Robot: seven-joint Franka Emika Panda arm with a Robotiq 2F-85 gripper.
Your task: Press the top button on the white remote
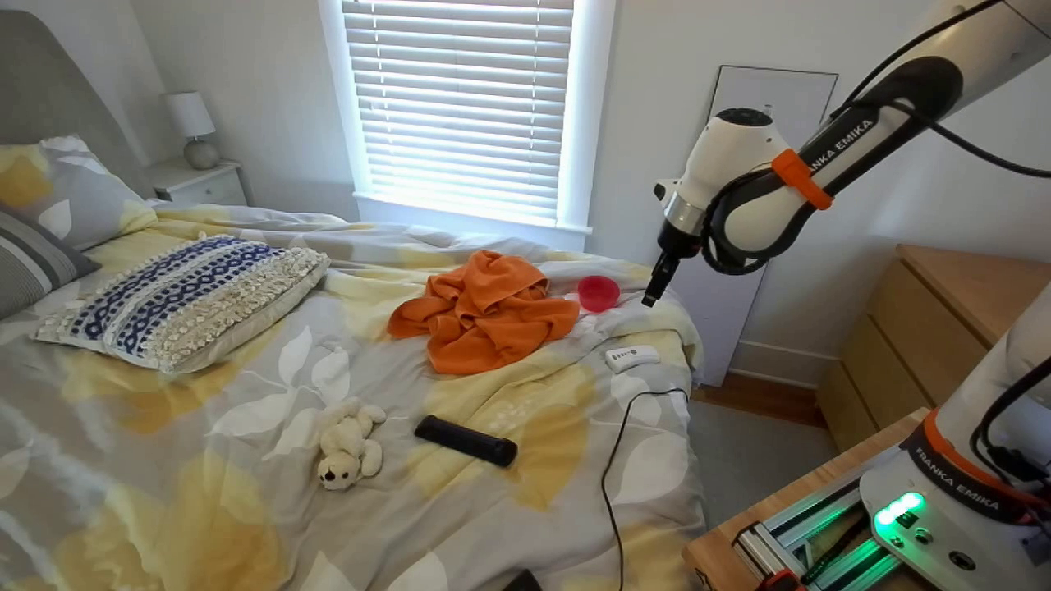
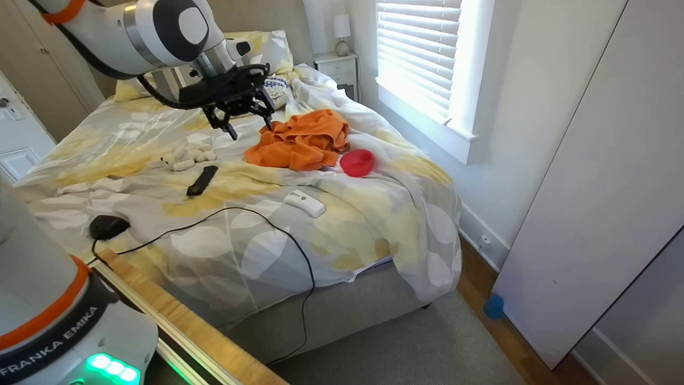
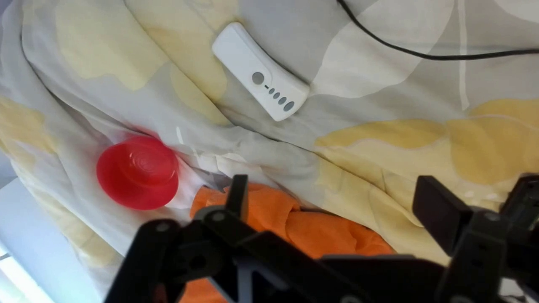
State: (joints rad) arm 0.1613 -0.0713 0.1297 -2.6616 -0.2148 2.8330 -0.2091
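The white remote (image 1: 632, 358) lies flat on the bed near its edge, and it also shows in another exterior view (image 2: 304, 202). In the wrist view the white remote (image 3: 261, 71) lies at the upper middle. It has a larger round grey button and a row of several smaller oval grey buttons towards one end. My gripper (image 3: 332, 202) is open and empty, its two black fingers wide apart. The gripper (image 1: 649, 300) hangs in the air above the bed, apart from the remote; it also shows in another exterior view (image 2: 251, 130).
An orange cloth (image 1: 488, 316) and a red bowl (image 1: 598, 294) lie near the remote. A black remote (image 1: 465, 441) and a white plush toy (image 1: 349, 443) lie farther along the bed. A black cable (image 2: 278, 227) runs over the bed's edge from a black object (image 2: 108, 227).
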